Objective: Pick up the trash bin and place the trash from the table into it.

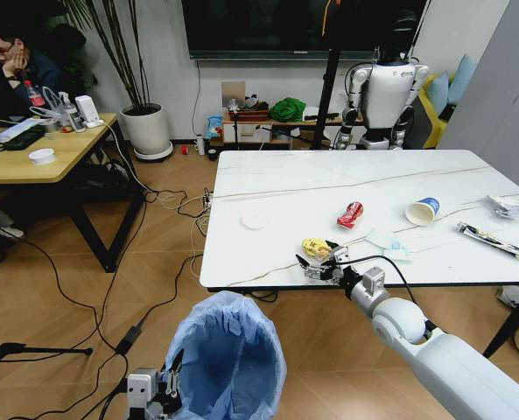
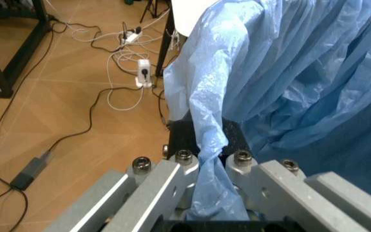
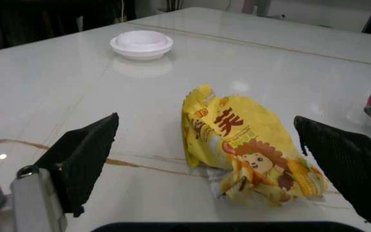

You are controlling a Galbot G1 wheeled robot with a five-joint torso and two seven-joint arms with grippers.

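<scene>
The trash bin, lined with a crinkled light-blue bag, hangs low in front of the table. My left gripper is shut on its rim; in the left wrist view the gripper pinches the blue bag. My right gripper stands open at the table's near edge, its fingers either side of the yellow wrapper. In the right wrist view the wrapper lies between the open gripper. Also on the table are a white disc, a crushed red can, a paper cup, a mask, crumpled paper and a long dark wrapper.
A wooden desk with clutter stands at the left, and cables trail over the floor between it and the table. Another robot stands behind the table's far edge. A potted plant is by the wall.
</scene>
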